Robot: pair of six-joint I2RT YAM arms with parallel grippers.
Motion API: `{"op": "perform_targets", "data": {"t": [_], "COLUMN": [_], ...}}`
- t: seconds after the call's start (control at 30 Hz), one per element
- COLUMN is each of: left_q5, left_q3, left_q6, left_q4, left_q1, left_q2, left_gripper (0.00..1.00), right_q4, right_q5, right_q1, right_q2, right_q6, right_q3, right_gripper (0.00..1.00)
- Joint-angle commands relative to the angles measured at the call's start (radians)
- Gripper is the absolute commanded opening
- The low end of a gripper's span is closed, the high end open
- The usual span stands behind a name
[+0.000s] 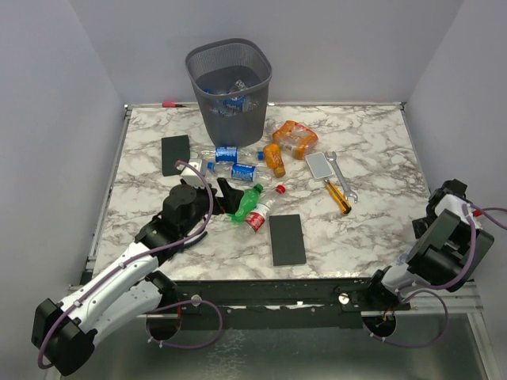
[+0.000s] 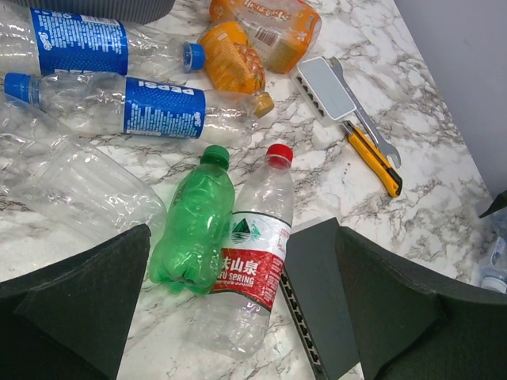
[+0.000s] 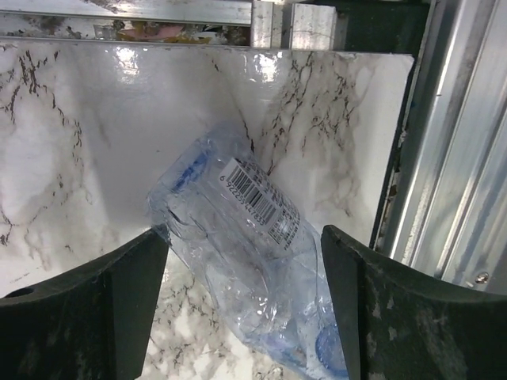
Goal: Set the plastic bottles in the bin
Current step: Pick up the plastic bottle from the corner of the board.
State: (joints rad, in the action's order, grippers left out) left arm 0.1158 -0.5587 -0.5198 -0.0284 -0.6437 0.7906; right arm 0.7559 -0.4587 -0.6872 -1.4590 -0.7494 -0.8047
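My left gripper [image 2: 238, 257] hangs with its jaws spread wide and nothing between the pads. It is tilted down over two bottles lying side by side and touching: a small green plastic bottle [image 2: 194, 226] and a clear plastic bottle with a red cap and red label [image 2: 255, 249]. I judge this open stance is there to straddle one of them for the next pick. Both lie on the near side of the dark grey wire-mesh bin [image 1: 230, 119], with a flat black rectangular slab [image 2: 310, 289] just beside the red-labelled one. Closer to the bin lie two clear bottles with blue labels [image 2: 119, 107], and beside those, off the bin's right flank, two orange bottles [image 2: 234, 59]. My right gripper [image 3: 244, 235] sits well apart from the bin, at the near right edge of the white marbled table [image 1: 372, 142], its jaws either side of a crumpled clear plastic bottle with a barcode label [image 3: 261, 207]. I cannot tell whether the pads press on it or only flank it. Some bottles [image 1: 234, 89] lie inside the bin.
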Motion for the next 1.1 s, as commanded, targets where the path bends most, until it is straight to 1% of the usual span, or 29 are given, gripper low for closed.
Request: {"op": "perform_targets", "data": {"t": [0.0, 0.07, 0.2, 0.27, 0.37, 0.47, 0.5, 0.57, 0.7, 0.83, 0.9, 0.97, 1.07], "left_q5": [-0.019, -0.019, -0.019, -0.02, -0.021, -0.014, -0.01, 0.0, 0.02, 0.047, 0.054, 0.034, -0.093], "left_q3": [0.011, 0.011, 0.011, 0.01, 0.01, 0.011, 0.011, 0.01, 0.01, 0.012, 0.012, 0.019, 0.033], "left_q6": [-0.003, -0.003, -0.004, -0.006, -0.003, -0.002, -0.001, -0.001, 0.002, 0.009, 0.012, 0.007, -0.038], "left_q4": [-0.004, -0.004, -0.003, -0.004, -0.003, -0.003, -0.004, -0.004, -0.004, -0.003, 0.009, 0.048, 0.167], "left_q1": [0.0, 0.0, 0.001, 0.001, 0.001, 0.001, 0.002, 0.005, 0.009, 0.009, 0.008, 0.009, 0.007], "left_q2": [0.011, 0.014, 0.018, 0.022, 0.025, 0.023, 0.021, 0.02, 0.018, 0.006, -0.004, -0.013, -0.023], "left_gripper": [0.99, 0.99, 0.99, 0.99, 0.99, 0.99, 0.99, 0.99, 0.99, 0.99, 0.99, 0.99, 0.99], "right_q4": [-0.056, -0.081, -0.151, -0.172, -0.196, -0.223, -0.225, -0.225, -0.303, -0.329, -0.392, -0.493, -0.669], "right_q5": [0.051, 0.075, 0.186, 0.227, 0.276, 0.354, 0.376, 0.394, 0.391, 0.448, 0.542, 0.642, 0.802], "right_q1": [-0.007, -0.006, -0.006, -0.005, -0.002, 0.027, 0.049, 0.133, 0.291, 0.385, 0.426, 0.476, 0.575], "right_q2": [-0.007, 0.008, 0.051, 0.061, 0.083, 0.143, 0.166, 0.193, 0.298, 0.349, 0.4, 0.46, 0.552], "right_q6": [0.023, 0.031, 0.054, 0.06, 0.053, 0.01, -0.015, -0.068, -0.171, -0.212, -0.199, -0.185, -0.18], "right_q3": [0.026, 0.038, 0.072, 0.085, 0.095, 0.089, 0.071, 0.02, -0.038, -0.135, -0.158, -0.155, -0.118], "right_gripper": [0.79, 0.75, 0.68, 0.62, 0.5, 0.41, 0.39, 0.35, 0.28, 0.26, 0.26, 0.26, 0.27]}}
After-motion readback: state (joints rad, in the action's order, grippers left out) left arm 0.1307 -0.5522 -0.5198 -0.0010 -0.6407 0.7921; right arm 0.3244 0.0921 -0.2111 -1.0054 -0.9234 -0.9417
